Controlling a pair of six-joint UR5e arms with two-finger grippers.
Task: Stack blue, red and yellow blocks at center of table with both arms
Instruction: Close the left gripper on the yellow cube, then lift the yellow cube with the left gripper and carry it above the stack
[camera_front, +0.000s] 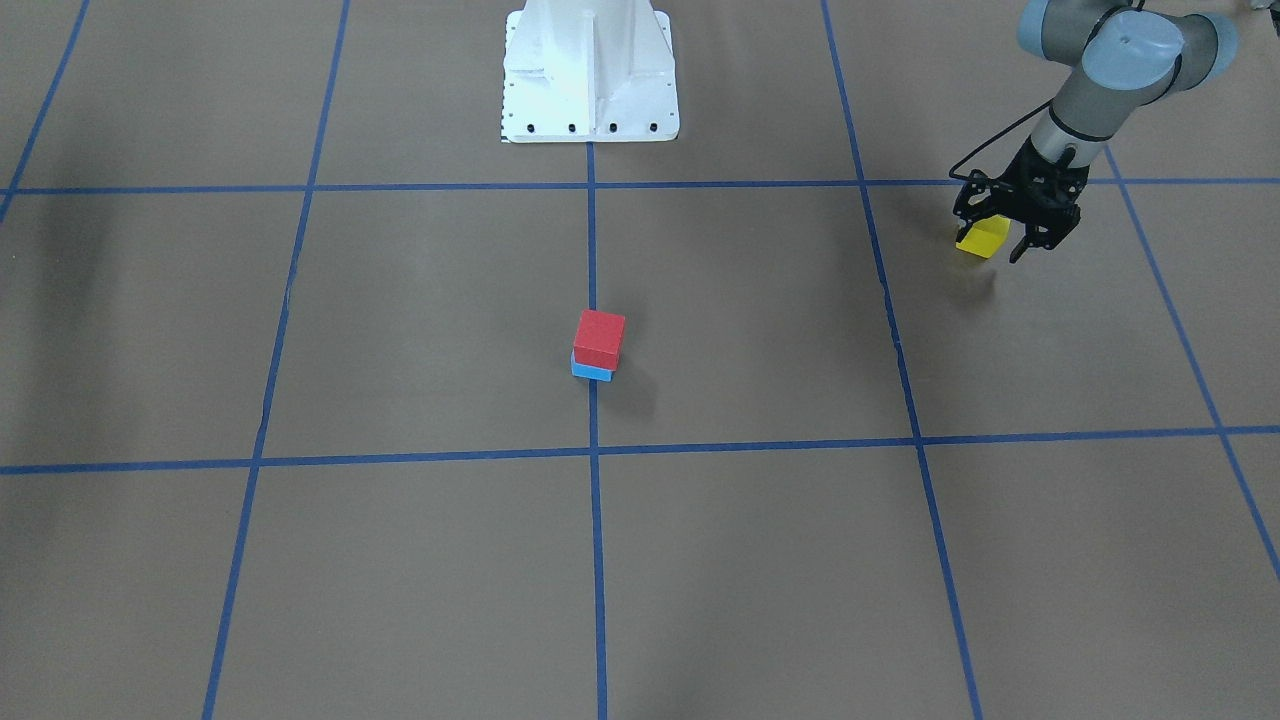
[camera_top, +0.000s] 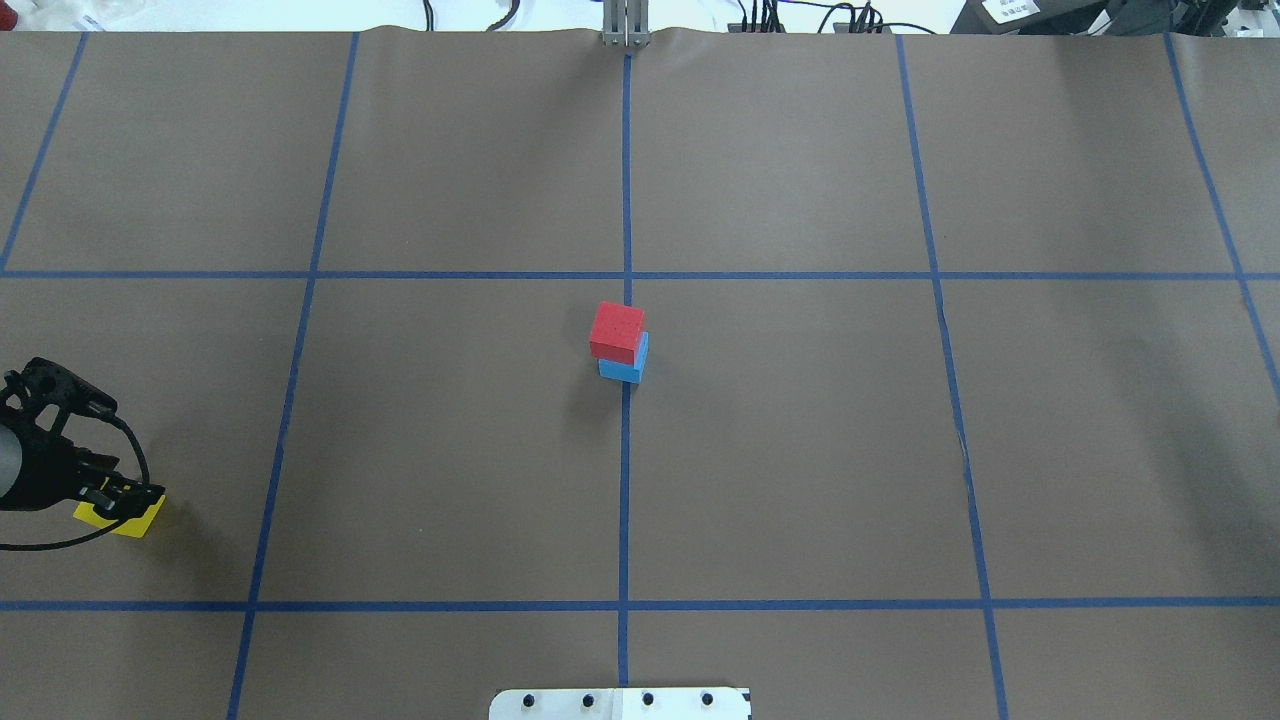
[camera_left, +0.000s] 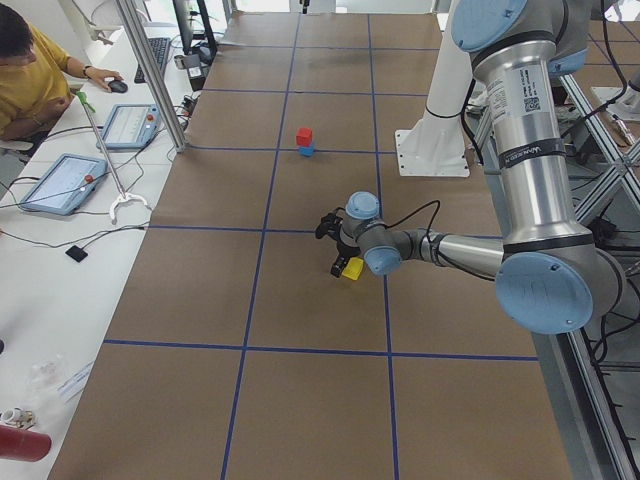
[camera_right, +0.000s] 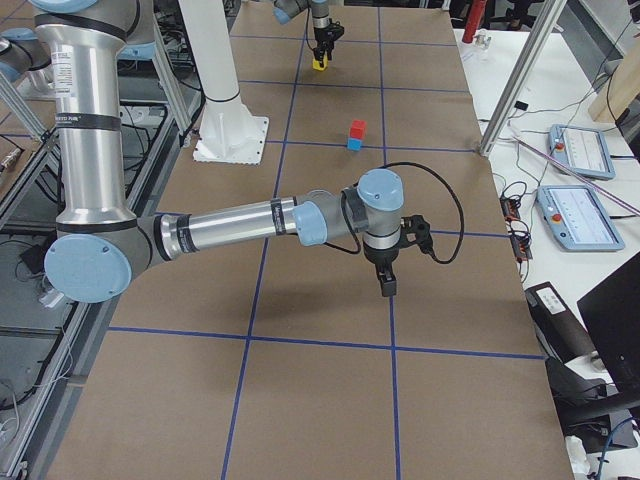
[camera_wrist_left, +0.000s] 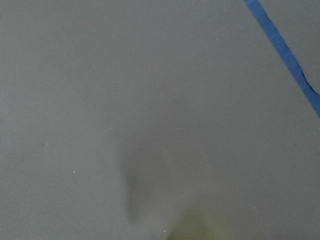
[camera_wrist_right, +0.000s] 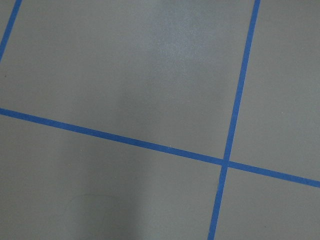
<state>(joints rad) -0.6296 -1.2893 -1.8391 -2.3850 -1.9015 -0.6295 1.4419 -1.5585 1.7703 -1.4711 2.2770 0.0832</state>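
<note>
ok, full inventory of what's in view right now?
red block: 1, red, table centre, on top of the blue block
blue block: 1, blue, table centre, under the red one
yellow block: 1, yellow, robot's left side, between the left pincer's fingers
table: 1, brown with blue tape grid
pendants: 2, grey-blue, side bench
operator: 1, yellow shirt, at the side bench
robot base: 1, white, robot's edge of the table
left pincer: 1, black, closing on the yellow block
right pincer: 1, black, over bare table on robot's right; open or shut unclear
</note>
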